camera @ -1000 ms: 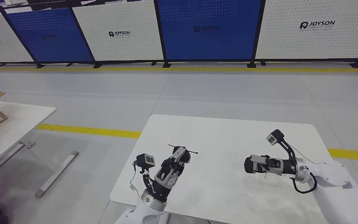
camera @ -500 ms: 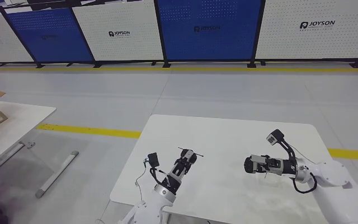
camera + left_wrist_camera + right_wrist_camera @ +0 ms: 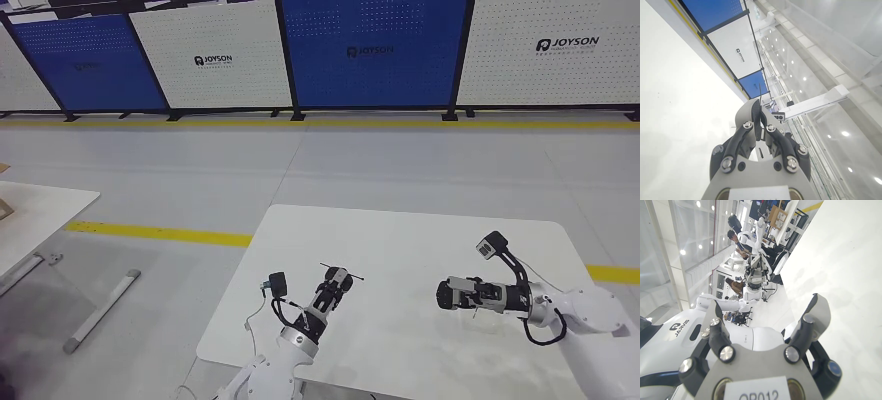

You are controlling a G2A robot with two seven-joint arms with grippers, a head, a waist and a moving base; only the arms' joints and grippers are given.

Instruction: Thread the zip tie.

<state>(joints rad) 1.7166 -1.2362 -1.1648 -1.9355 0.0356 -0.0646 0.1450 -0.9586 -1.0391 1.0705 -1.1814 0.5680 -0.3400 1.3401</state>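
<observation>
Over table (image 3: 400, 240), ribbed left fingers (image 3: 755, 113) seemingly pinch thin zip tie (image 3: 760, 92).

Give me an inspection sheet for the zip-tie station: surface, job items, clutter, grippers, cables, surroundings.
Surface: white rectangular table, rounded corners.
Job's things: thin black plastic zip tie, pinched in the left gripper above the table, ends sticking out on both sides, no loop visible.
Clutter: nothing seen.
Grippers: left gripper shut on the zip tie; right gripper open, holding nothing, over the table's right part.
Cables: black cable looping beside the right arm's wrist.
Surroundings: blue and white perforated partition panels; yellow floor line; second white table off to the left.
</observation>
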